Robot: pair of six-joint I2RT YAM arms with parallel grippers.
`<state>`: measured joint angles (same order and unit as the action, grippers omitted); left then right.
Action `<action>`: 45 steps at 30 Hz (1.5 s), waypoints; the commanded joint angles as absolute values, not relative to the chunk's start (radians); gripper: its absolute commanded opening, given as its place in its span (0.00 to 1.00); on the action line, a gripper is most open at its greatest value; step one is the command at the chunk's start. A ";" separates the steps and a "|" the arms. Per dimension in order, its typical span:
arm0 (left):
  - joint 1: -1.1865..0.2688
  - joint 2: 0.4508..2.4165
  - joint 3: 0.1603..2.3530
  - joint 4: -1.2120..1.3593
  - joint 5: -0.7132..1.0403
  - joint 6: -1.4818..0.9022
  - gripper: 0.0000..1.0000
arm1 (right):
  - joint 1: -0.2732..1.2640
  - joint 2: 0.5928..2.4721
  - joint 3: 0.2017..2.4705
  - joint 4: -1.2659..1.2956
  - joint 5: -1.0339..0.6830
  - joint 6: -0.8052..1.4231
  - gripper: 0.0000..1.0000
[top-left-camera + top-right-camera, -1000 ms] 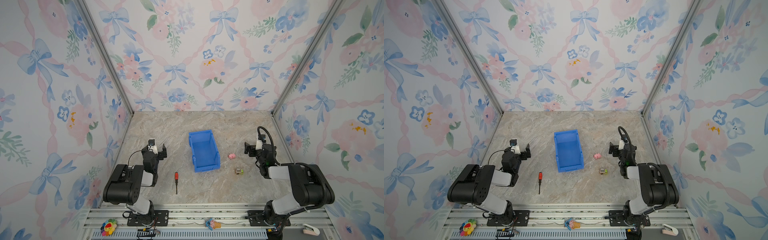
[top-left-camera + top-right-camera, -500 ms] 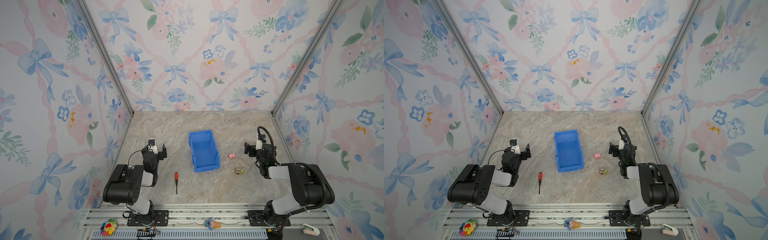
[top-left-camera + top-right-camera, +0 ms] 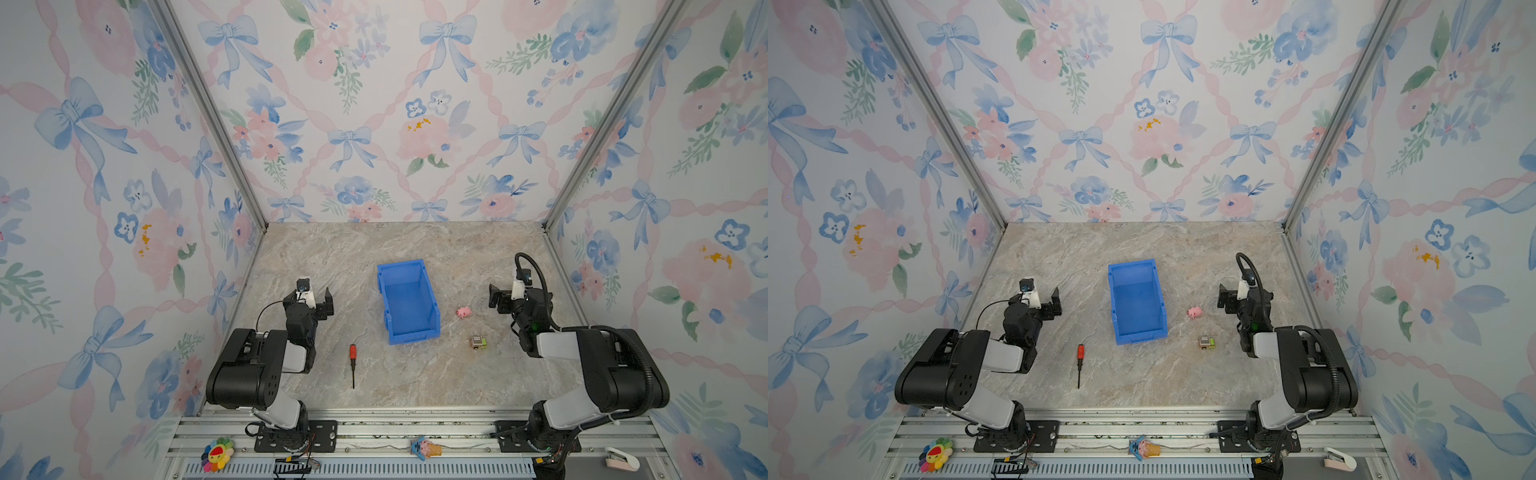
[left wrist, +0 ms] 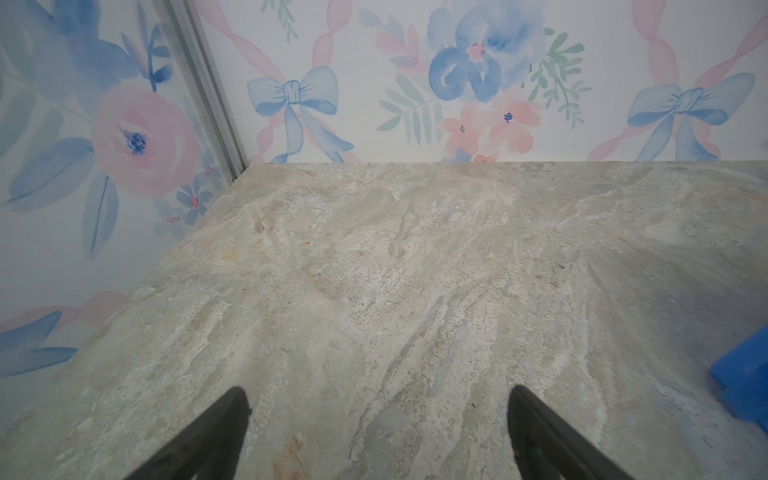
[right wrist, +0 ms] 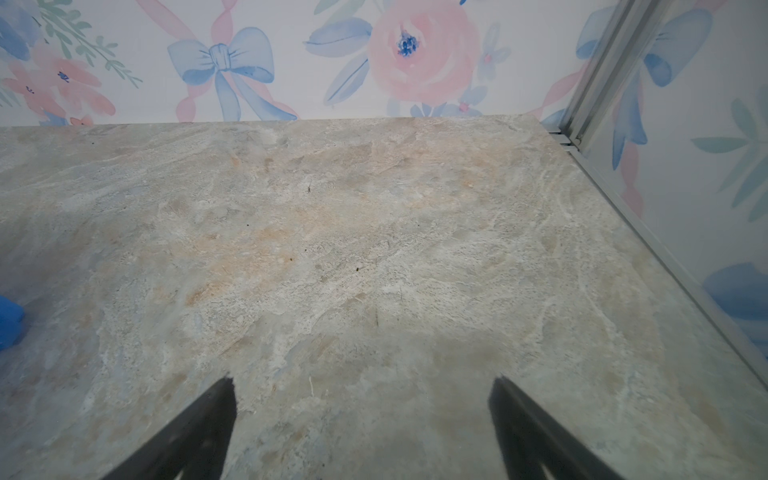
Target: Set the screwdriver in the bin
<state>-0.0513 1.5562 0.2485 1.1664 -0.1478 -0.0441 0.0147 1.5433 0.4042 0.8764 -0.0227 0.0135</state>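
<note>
**Left gripper** (image 4: 378, 399): jaws spread fully apart, nothing between them. It hangs low over bare table (image 3: 374, 249), facing the back wall. **Right gripper** (image 5: 362, 384): jaws likewise wide and empty, aimed the same way.

**The screwdriver** (image 3: 353, 358) lies flat on the table, just to the right of the left gripper's arm. It is near the front left corner of the bin (image 3: 413, 336) but clear of it. Its red handle points toward the back wall and its thin shaft toward the front rail. Neither wrist view shows it; each catches only a blue corner of the bin. The bin stands open and appears empty.

**Step in hand (judged):** the reach for the screwdriver, not yet begun.
- The left arm is the nearer one.
- The wrist should draw back and descend over the handle, with the jaws set across its length.
- The jaws should close on the handle near the black collar, since the slim shaft offers little hold.
- The lift must clear the bin's tall side wall, and the release should be low inside.

**Bystanders:** a pink pig toy (image 3: 463, 311) and a small toy car (image 3: 478, 343) lie to the bin's right, out of the path.

**Writing:** no brand, label or lettering is legible in any view.
</note>
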 commanded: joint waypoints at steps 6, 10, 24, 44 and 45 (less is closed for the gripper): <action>-0.046 1.503 0.254 1.140 -0.171 -0.033 0.98 | 0.012 1.438 0.401 0.787 0.019 0.017 0.97; -0.046 1.418 0.275 1.011 -0.183 -0.049 0.97 | 0.012 1.348 0.418 0.651 0.006 0.015 0.97; -0.083 0.967 0.389 0.254 -0.094 -0.200 0.98 | 0.225 0.721 0.457 -0.003 0.257 0.196 0.97; -0.288 0.911 0.625 -0.514 -0.074 -0.625 0.97 | 0.476 0.758 0.948 -0.863 0.244 0.536 0.97; -0.303 0.908 0.615 -0.516 -0.068 -0.646 0.98 | 0.483 0.766 0.953 -0.878 0.236 0.536 0.97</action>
<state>-0.2768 0.9138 0.6117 -0.4202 -0.1123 -0.5442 0.4625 0.7540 0.9108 -0.7506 0.2470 0.4915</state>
